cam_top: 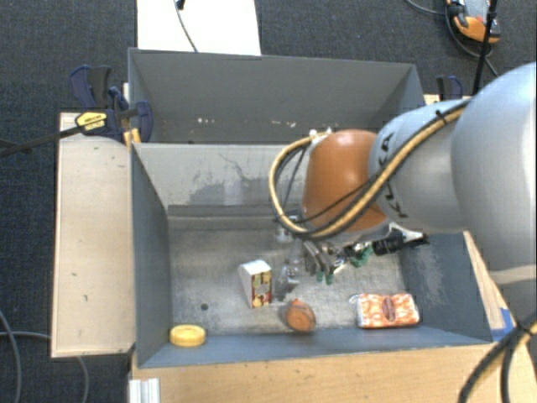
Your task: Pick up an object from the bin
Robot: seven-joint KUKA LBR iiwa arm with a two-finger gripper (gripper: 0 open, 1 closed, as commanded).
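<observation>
While gripper (294, 277) hangs low in grey metal bin (210, 183), open or closed: cannot tell. Nothing seen held. Small white printed carton (256, 282) just beside it, left; brown round lump (299, 316) near, below. Orange-white packet (387, 310) right; yellow disc (188, 335) well apart, left corner. Grasp and lift not yet done.

One camera hangs high over the grey bin (151, 250), looking down and tipped a little from the 6 o'clock side, so the far wall at 12 o'clock shows its inner face. It stands far enough off to take in the whole bin and a border of dark carpet (50, 40). The arm (470, 166) comes in from 3 o'clock, bulking large near the lens.
</observation>
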